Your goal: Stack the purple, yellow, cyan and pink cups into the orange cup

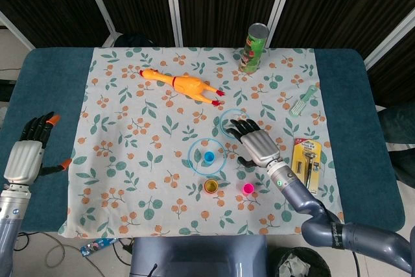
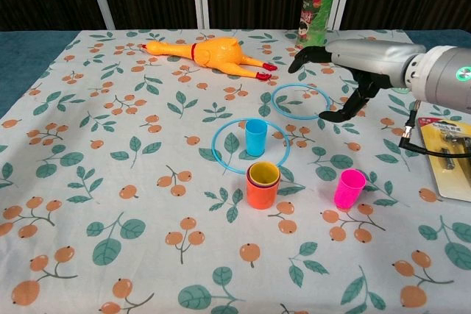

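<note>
**Right hand spread above the rings, cups waiting below**

I take the orange cup [image 2: 262,193] as my landmark. It stands upright on the floral cloth [image 2: 110,152] with the yellow cup [image 2: 263,174] nested inside; a dark rim between the two may be the purple one, but I cannot tell for sure. Just behind it the cyan cup [image 2: 256,137] stands inside a large blue ring [image 2: 221,158], the ring's near edge almost touching the orange cup. The pink cup [image 2: 349,188] stands apart to its right, on bare cloth.

My right hand [image 2: 346,60] hovers behind and to the right of the orange cup, over a smaller blue ring [image 2: 282,104], fingers wide and holding nothing. My left hand [image 1: 26,154] is far off to the left, past the cloth edge, fingers apart and empty; only the head view shows it.

Further behind the orange cup lies a rubber chicken [image 2: 217,55] on its side, and a green canister [image 2: 318,5] stands at the far edge, its top cut off in the chest view. To the right lie a carded razor pack [image 1: 305,165], partly cut off in the chest view, and a pale green brush [image 1: 303,101].
</note>
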`<state>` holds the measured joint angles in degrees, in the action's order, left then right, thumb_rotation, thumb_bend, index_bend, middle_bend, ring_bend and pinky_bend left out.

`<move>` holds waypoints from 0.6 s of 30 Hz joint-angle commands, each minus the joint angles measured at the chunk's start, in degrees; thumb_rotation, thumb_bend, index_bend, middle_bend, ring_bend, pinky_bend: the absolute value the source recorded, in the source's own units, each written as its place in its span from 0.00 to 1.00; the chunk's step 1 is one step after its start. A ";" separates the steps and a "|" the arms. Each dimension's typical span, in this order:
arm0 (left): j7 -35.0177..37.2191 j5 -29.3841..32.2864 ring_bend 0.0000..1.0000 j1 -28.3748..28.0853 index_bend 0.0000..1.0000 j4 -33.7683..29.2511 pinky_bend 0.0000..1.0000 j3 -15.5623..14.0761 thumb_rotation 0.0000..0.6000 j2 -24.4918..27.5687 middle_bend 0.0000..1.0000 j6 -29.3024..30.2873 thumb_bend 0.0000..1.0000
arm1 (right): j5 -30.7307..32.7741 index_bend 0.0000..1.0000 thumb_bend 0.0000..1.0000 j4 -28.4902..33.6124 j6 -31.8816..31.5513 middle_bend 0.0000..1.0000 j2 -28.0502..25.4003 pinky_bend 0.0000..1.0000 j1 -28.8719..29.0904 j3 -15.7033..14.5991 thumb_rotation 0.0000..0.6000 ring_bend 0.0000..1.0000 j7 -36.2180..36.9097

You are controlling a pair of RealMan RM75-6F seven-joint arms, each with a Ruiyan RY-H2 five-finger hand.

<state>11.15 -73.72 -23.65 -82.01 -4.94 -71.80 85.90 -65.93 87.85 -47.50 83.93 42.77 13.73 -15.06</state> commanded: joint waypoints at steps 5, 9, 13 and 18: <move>4.23 -1.72 0.00 3.57 0.07 4.61 0.00 0.95 1.00 -2.49 0.00 0.72 0.14 | 1.48 0.22 0.41 -0.60 1.11 0.00 2.10 0.06 2.15 -0.13 1.00 0.00 -1.03; 4.09 -2.62 0.00 4.18 0.07 5.30 0.00 1.89 1.00 -2.98 0.00 0.32 0.14 | 2.11 0.25 0.41 -0.57 1.18 0.00 3.15 0.06 2.91 -0.47 1.00 0.00 -1.33; 3.86 -2.52 0.00 4.50 0.07 5.52 0.00 2.66 1.00 -3.16 0.00 -0.60 0.14 | 2.29 0.26 0.41 -0.86 1.23 0.00 4.35 0.07 3.65 -0.74 1.00 0.00 -1.73; 2.93 -2.52 0.00 4.88 0.07 5.48 0.00 3.52 1.00 -3.36 0.00 -1.69 0.15 | 2.83 0.27 0.41 -1.93 1.06 0.00 6.37 0.08 4.74 -0.74 1.00 0.00 -2.34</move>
<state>14.14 -76.21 -18.83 -76.51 -1.48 -75.13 84.26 -63.31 86.16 -46.39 90.01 47.27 12.99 -17.23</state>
